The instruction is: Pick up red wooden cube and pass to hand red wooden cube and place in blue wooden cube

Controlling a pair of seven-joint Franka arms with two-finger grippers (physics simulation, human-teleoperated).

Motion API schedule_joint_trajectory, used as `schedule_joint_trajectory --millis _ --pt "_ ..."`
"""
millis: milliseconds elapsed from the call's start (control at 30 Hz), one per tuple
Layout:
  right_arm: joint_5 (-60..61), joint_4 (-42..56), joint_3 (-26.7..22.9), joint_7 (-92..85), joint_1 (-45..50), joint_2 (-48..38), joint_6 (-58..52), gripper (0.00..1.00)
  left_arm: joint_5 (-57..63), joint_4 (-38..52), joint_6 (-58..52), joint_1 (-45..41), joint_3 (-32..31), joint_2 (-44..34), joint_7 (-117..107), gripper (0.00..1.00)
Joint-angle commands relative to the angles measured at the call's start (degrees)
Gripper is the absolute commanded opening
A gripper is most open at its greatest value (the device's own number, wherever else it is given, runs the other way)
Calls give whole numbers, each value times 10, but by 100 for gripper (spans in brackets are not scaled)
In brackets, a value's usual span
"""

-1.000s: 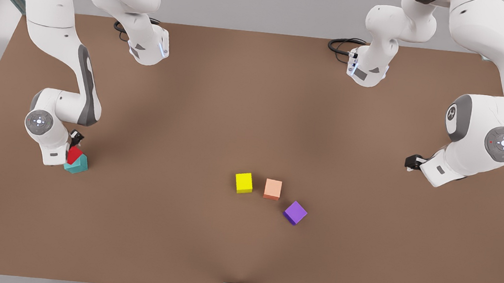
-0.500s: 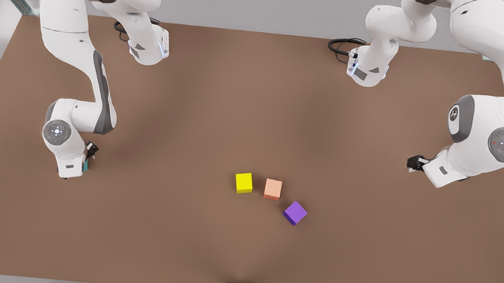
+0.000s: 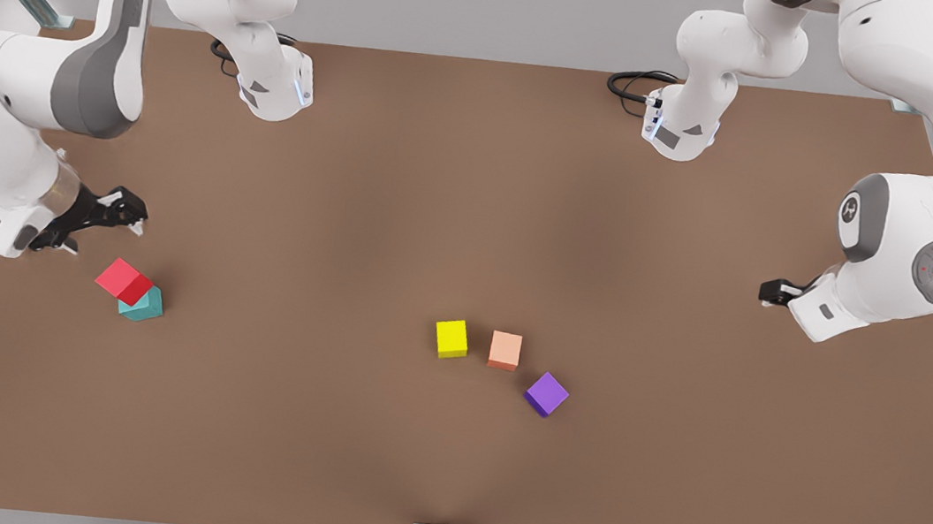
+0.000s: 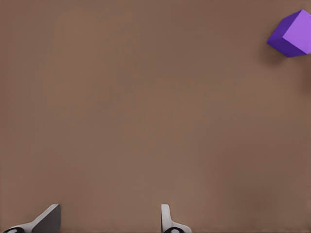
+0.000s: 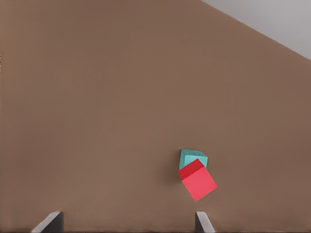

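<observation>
A: Where is the red wooden cube found, taking the blue wooden cube as the landmark?

B: It is seen resting on top of the blue wooden cube, tilted and hung over toward the table edge at the front view's left. In the right wrist view the red wooden cube is shown overlapping the blue wooden cube, turned corner-wise to it. The stack is judged unsteady; the placing looks done but not square.

A: Which arm is nearer to that landmark?

B: The right gripper is held just up and to the front view's left of the blue wooden cube, raised clear of it. Its fingers are spread wide and nothing is gripped. The red cube lies ahead of the fingers and off to one side, not between them.

A: And the other arm?

B: The left gripper is kept well apart from the blue wooden cube, far across the table toward the front view's right, where it waits. Its fingers are parted and empty, with the purple cube ahead of it.

A: What would a correction turn on?

B: If the red cube were to be re-seated, the right gripper would be the one used, brought down toward the landmark and turned to match the cube's skewed faces.
</observation>
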Motion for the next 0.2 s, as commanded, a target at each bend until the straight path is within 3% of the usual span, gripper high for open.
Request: schedule_joint_trajectory --millis 0,167 --pt "5 1 -1 259 -3 -3 -81 100 1 0 -3 -1 0 -1 2 100" --pt "18 -2 0 271 -17 -4 -73 100 1 0 -3 -1 0 -1 2 100"
